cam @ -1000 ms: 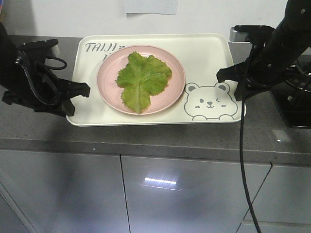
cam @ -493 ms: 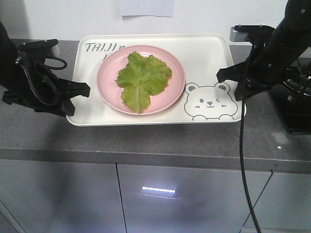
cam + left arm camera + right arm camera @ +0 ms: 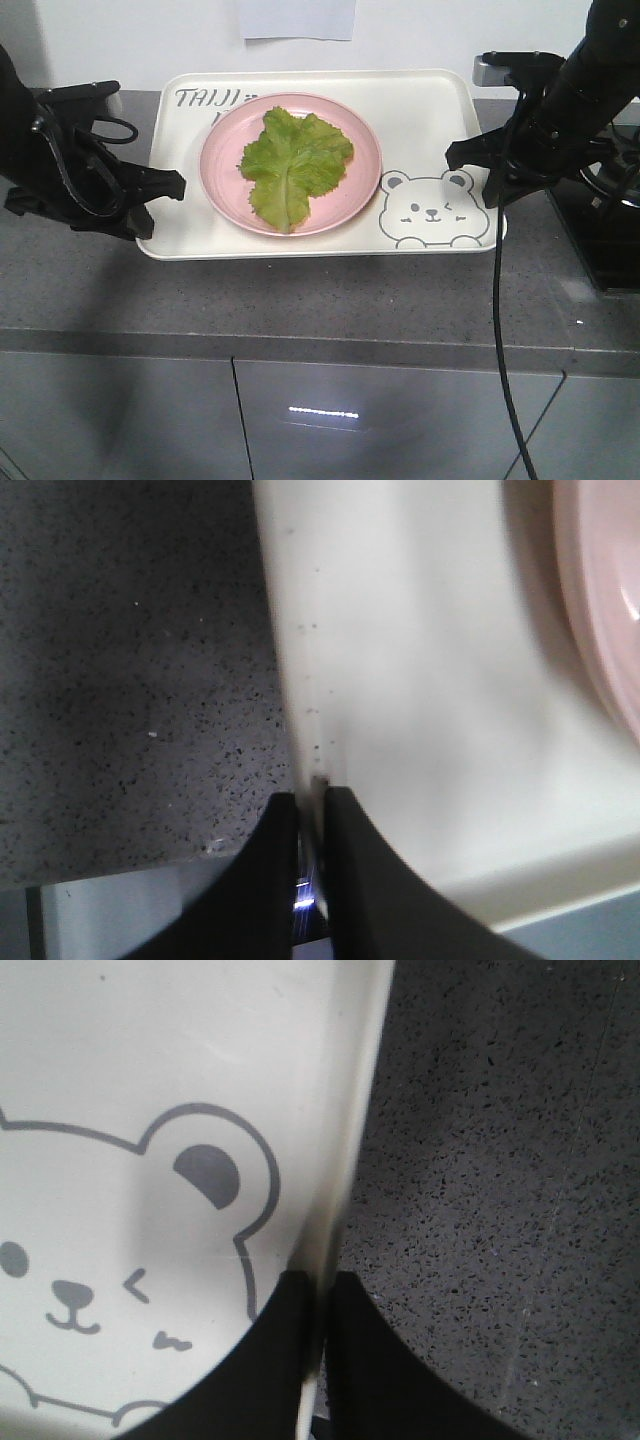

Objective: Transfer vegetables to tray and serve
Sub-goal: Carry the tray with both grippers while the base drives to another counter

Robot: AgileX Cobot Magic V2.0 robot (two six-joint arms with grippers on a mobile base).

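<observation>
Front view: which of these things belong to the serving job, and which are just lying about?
In the job: lettuce leaf on the pink plate; tray under both; left claw and right claw, each shut on a side rim of the tray.
Lying about: paper sheet on the wall; black appliance at the right end of the counter.

We see a smooth cream plastic tray with a soft sheen, and on it a glossy pink plate holding a crinkly matt leaf. The grey counter looks like speckled matt stone; at 6 o'clock, the cabinet fronts shine glossy.
</observation>
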